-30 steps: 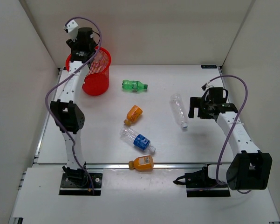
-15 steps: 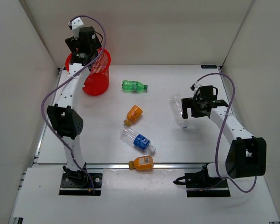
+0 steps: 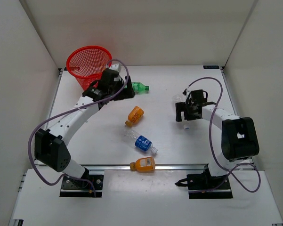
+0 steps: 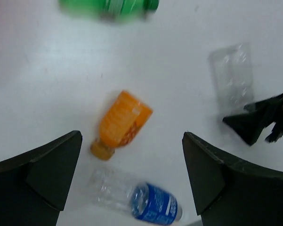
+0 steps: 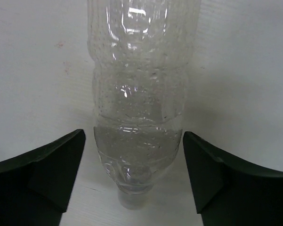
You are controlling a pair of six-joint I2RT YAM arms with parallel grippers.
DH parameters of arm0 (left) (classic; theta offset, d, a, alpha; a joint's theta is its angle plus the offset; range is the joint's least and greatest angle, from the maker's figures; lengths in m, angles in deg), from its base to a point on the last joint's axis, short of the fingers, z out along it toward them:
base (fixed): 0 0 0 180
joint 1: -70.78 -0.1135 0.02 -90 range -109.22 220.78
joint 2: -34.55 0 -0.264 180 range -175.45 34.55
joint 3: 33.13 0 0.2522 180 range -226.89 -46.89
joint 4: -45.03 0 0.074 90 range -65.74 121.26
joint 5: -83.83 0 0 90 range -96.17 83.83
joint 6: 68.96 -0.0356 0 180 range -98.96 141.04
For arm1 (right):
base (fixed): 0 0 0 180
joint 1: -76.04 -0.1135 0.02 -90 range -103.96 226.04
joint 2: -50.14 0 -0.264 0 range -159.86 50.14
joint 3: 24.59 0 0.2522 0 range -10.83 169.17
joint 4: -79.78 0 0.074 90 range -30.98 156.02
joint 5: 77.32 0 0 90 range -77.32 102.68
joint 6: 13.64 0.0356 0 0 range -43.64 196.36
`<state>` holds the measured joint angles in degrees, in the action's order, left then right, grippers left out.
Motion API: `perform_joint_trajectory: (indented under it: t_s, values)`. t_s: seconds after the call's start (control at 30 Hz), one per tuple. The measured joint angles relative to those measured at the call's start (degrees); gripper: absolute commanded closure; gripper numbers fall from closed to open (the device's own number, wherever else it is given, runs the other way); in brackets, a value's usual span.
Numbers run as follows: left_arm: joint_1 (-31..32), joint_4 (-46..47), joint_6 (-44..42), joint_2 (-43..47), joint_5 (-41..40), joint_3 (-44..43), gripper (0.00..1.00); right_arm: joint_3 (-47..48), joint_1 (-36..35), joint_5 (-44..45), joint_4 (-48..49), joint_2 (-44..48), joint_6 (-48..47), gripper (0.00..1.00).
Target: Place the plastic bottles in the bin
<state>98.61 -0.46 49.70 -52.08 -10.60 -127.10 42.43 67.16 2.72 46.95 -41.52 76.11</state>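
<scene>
**One drop apparently done, next pick lining up**

The left gripper (image 4: 132, 136), wide open and empty, has swung from above the bin (image 3: 87, 77) to the green bottle (image 3: 139, 86). The right gripper (image 5: 134, 134), jaws apart, now straddles the neck of the clear bottle (image 5: 141, 84) on the table (image 3: 169, 141), ungripped. Five bottles remain out.

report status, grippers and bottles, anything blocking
Left gripper open, empty. Right gripper open, straddling the plain clear bottle, not gripped. Bin upright at far left. Nothing against that bottle.
</scene>
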Motion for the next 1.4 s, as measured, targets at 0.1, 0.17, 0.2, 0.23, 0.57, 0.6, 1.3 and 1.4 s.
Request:
perform_joint_trajectory:
  t_s: [0.1,0.17,0.2,0.23,0.57,0.6,1.3,1.4]
  values:
    - [-0.59,-0.81,2.34,1.84,4.15,7.54,0.01,-2.64,-0.42,-1.16,2.03,0.33,1.62,0.52]
    - [-0.96,-1.2,3.15,3.67,5.4,9.42,0.01,-4.63,-0.72,-2.32,3.96,1.95,2.67,0.62]
    - [-1.09,-1.16,3.37,4.72,6.01,9.81,0.01,-5.75,-0.87,-3.08,4.66,3.43,3.21,0.66]
    - [-1.14,-0.66,3.61,6.03,6.75,10.1,0.01,-6.6,-0.98,-4.09,5.07,5.09,3.48,0.68]
    - [2.36,13.86,6.8,12.44,18.45,13.4,0.01,-5.68,-8.0,-21.53,8.74,18.29,6.29,0.79]
    - [3.13,15.47,7.19,12.09,19.19,13.79,0.01,-5.46,-9.42,-23.82,9.55,18.56,6.86,0.8]
    - [7.23,27.74,9.55,8.83,16.09,18.29,0.01,-6.73,-16.59,-50.27,34.69,15.56,30.58,0.86]
    - [7.28,28.63,9.64,8.85,16.2,18.38,0.01,-6.75,-16.61,-51.23,36.68,15.56,32.13,0.86]
